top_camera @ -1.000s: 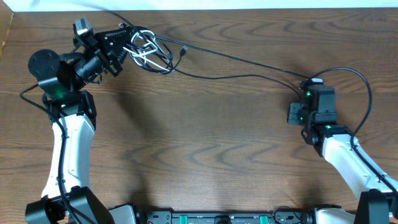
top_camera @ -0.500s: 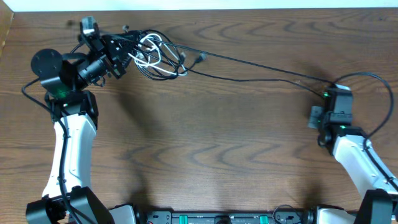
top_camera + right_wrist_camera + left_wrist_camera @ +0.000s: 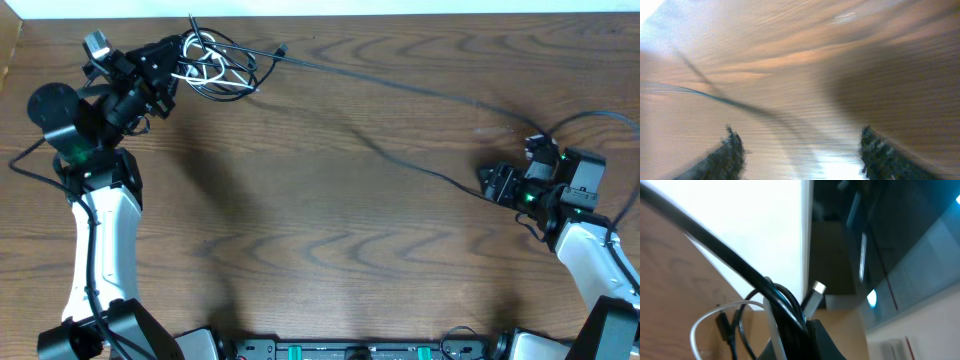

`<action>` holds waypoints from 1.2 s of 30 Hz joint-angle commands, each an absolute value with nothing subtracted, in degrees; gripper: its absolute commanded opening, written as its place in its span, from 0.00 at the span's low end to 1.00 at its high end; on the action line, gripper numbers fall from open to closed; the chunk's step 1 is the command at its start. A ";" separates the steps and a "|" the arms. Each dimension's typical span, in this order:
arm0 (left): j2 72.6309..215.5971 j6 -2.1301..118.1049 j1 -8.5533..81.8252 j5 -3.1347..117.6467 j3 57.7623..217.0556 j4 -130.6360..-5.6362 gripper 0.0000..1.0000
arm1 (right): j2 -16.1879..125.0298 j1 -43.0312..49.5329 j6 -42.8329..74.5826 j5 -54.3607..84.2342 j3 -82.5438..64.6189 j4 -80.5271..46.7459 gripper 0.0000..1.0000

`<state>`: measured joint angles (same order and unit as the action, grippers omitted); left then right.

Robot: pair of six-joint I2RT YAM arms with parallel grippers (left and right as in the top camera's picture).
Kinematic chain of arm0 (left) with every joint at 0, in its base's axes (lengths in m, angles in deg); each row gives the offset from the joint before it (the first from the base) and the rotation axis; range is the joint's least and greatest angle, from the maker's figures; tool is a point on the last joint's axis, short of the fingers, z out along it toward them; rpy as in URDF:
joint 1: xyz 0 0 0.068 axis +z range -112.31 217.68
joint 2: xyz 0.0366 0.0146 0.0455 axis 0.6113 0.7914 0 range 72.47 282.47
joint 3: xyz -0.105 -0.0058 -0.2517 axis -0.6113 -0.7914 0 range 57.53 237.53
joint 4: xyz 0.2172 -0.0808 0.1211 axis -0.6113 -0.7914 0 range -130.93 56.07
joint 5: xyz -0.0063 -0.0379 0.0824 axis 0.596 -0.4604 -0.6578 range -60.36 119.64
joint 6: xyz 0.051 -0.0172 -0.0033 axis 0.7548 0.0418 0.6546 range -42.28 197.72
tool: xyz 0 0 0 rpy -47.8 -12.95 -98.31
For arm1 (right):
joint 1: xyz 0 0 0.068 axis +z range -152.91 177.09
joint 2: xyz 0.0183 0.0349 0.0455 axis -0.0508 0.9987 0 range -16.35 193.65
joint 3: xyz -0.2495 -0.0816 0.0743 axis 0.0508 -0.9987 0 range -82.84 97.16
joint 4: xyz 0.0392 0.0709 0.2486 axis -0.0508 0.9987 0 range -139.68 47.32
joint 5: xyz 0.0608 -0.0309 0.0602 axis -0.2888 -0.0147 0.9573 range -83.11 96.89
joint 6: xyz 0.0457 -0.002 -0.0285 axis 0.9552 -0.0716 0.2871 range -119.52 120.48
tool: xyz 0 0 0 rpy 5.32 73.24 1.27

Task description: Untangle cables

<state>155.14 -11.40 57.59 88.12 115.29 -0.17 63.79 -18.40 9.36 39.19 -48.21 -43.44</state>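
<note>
A bare brown wood-grain table (image 3: 330, 250) lies under me, with a pale strip along its far edge. At the far-left corner my left jaws are clamped together on the cable bundle (image 3: 215, 68), loops of white cable (image 3: 695, 330) and black cable (image 3: 400, 84) bunched in my grip, with a small silver plug (image 3: 815, 292) poking out. The black cable runs from the bundle in a long line across the table toward my right arm. There my right jaws stand apart with nothing between them, and the strand lies just ahead. With that end free, I judge any pull from the left would only drag the strand along and cinch the loops tighter. The bundle also sits near the table's edge and could slip over if my grip on such thin cords gives.
</note>
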 commanded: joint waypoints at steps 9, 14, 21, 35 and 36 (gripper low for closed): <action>153.70 -16.21 47.29 80.10 116.99 -19.60 0.08 | 64.11 -13.96 9.47 80.58 -48.77 -43.48 0.99; 153.70 -20.77 43.29 72.05 116.99 -27.67 0.08 | 64.11 -7.56 22.54 61.20 -48.77 -43.06 0.99; 153.70 -18.04 43.62 66.24 116.99 -27.84 0.08 | 64.11 1.69 23.11 59.40 -48.77 -43.13 0.99; 153.70 8.14 45.89 93.23 116.99 2.28 0.07 | 64.11 3.50 9.12 51.69 -48.75 -55.22 0.99; 153.70 8.10 46.15 96.23 116.99 8.22 0.08 | 64.11 3.50 10.17 53.50 -48.75 -56.86 0.99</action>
<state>155.01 2.72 45.17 82.87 115.33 -2.73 63.85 3.39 10.50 59.08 -48.77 -54.23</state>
